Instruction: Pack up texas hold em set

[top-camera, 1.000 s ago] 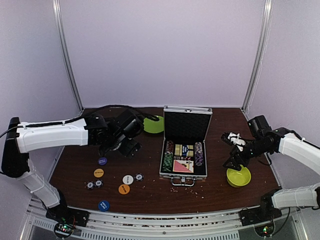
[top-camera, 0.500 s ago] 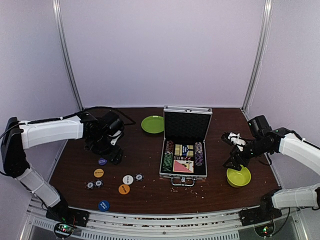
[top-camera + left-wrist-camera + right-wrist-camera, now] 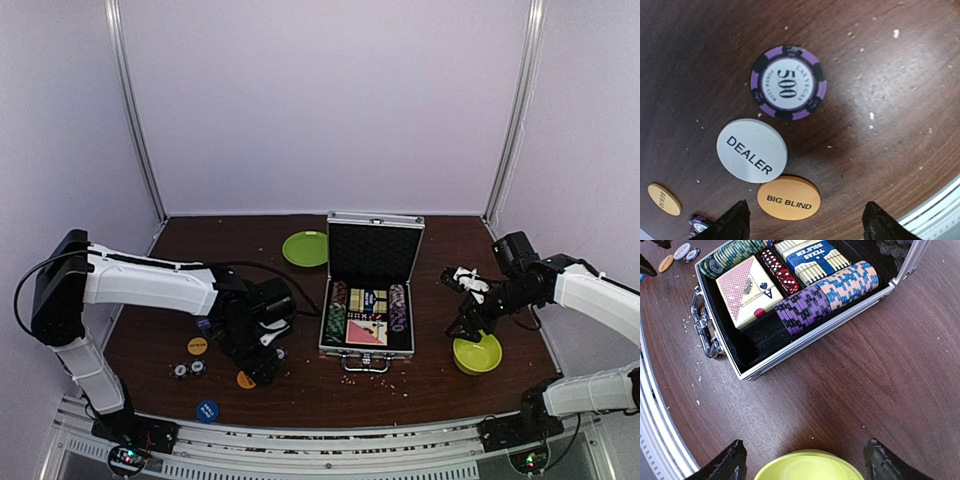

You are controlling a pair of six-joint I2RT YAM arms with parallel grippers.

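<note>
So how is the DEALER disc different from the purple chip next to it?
The DEALER disc is plain white all over; the purple chip has a purple-and-black striped edge around a white middle. The disc carries a word in black letters; the chip carries the number 500. Both are round and lie flat on the brown table, outside the case.

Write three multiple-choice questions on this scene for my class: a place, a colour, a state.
1. The green plate lies: A) left of the case; B) inside it; C) under it.
2. The BIG BLIND button is: A) white; B) orange; C) blue.
3. The case is: A) shut; B) open, lid upright; C) upside down.
Answers: 1 A, it sits beside the raised lid; 2 B, orange in the left wrist view; 3 B, its contents show.
</note>
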